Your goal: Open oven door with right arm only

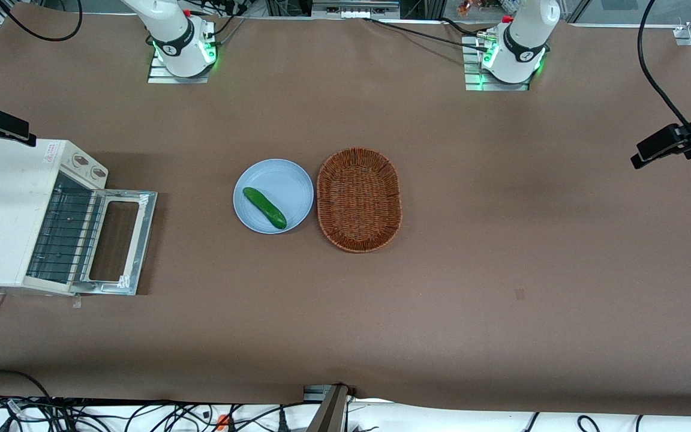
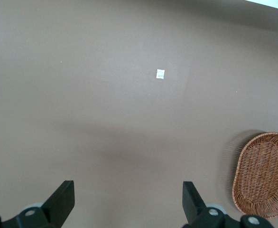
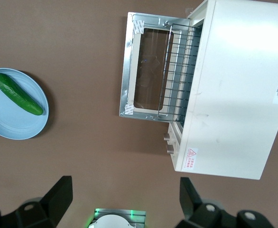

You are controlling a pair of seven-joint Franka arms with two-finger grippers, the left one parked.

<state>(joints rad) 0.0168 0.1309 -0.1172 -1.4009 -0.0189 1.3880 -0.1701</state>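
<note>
The oven door of a cream toaster oven lies folded fully down on the brown desk at the working arm's end, its shiny metal inner frame facing up and its glass window showing the desk surface beneath. A wire rack sits in the oven's open mouth, and the panel with two knobs stands beside the opening, farther from the front camera than the door.

The right arm shows its base, lower section and claw in the front view. Its claw hangs high above the desk, looking straight down on the oven and touching nothing; the two black fingers stand spread wide apart and hold nothing.

Near the middle of the desk a pale blue plate carries a green cucumber lying at a slant. A brown oval wicker basket sits just beside the plate, toward the parked arm's end. A small white tag lies on the bare desk in the left wrist view.
</note>
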